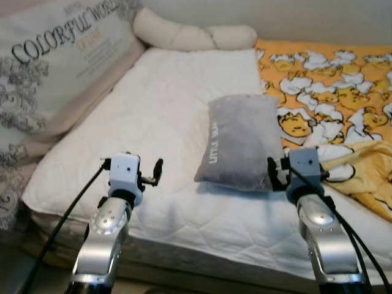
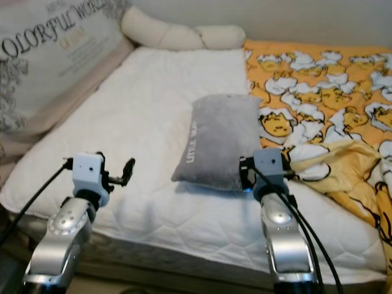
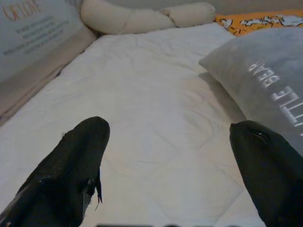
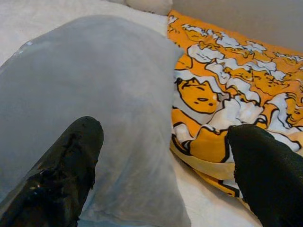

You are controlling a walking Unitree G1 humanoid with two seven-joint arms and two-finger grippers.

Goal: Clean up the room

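The tidying looks barely begun, judged from how the bed lies. A grey, soft rectangular pillow with white lettering rests loose on the white quilted mattress, roughly in the middle of it and nearer the front edge than the head end, its right side touching the edge of the crumpled orange-and-yellow blanket printed with cartoon egg figures. That blanket is spread over the right part of the bed, with a folded-over yellow flap bunched near the front right corner, so it has yet to be straightened or folded. At the far edge, against the wall, a long cream bolster cushion lies along the head of the mattress, and a large pale pillow printed with grey script leans at the far left corner. The left gripper hovers over the bare mattress near the front left edge, its fingers spread wide and holding nothing. The right gripper hangs just at the near right corner of the grey pillow, fingers likewise parted and empty, one over the pillow and one over the blanket. Picking up the pillow seems the step in hand; placing it and sorting the blanket remain.
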